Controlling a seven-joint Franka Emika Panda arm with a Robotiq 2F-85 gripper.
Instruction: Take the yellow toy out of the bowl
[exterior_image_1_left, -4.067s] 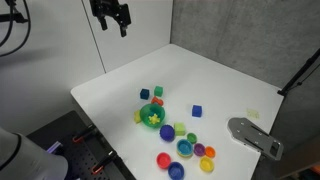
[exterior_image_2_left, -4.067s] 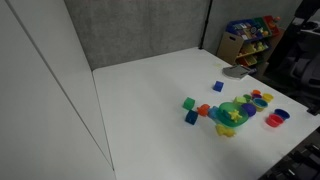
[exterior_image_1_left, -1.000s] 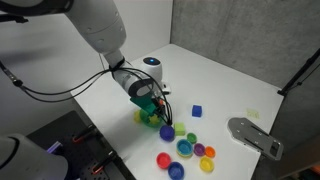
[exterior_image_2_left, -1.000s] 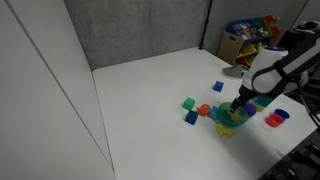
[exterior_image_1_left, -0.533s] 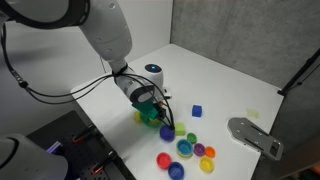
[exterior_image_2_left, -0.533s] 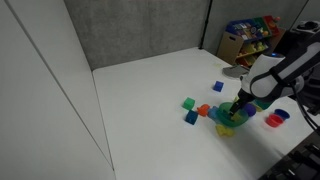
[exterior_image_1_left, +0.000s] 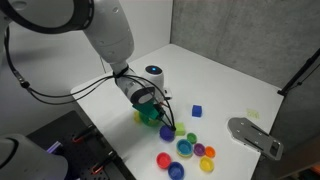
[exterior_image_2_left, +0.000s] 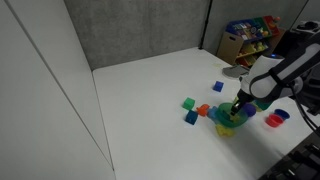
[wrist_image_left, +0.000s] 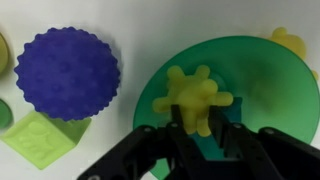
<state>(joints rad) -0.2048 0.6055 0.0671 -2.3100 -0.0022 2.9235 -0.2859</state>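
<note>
Reaching down into the bowl (wrist_image_left: 270, 90), the hand (wrist_image_left: 206, 131) pinches the yellow toy (wrist_image_left: 198, 98).

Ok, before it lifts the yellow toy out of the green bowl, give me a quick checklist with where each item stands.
1. Is the yellow toy inside the bowl: ok.
2. Does the end effector straddle the toy: ok.
3. Is the grip on the toy firm: cannot tell.
4. Is the blue ball outside the bowl and apart from the end effector: ok.
5. Is the green cube out of the lifting path: ok.
</note>
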